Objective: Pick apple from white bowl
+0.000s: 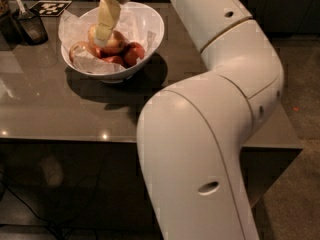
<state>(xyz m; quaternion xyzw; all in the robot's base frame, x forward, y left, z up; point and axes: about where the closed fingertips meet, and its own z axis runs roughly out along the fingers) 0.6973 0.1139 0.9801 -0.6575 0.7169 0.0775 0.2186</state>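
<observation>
Left of the jaws sits a smaller pale apple (79,49). The gripper (103,33) hangs inside the white bowl (158,19). The apple (116,42) lies directly beneath the jaws and slightly right. It is round, with no long axis. Whether the jaws grip it, I cannot tell. Red apples (133,53) lie further right.

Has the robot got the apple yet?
Not lifted out yet; whether it is gripped, I cannot tell. Done: the hand is down inside the bowl, right at the big apple. In hand: it seems to be lining up a grip. Left: lifting it out; it sits in the bowl beside the red apples.
</observation>
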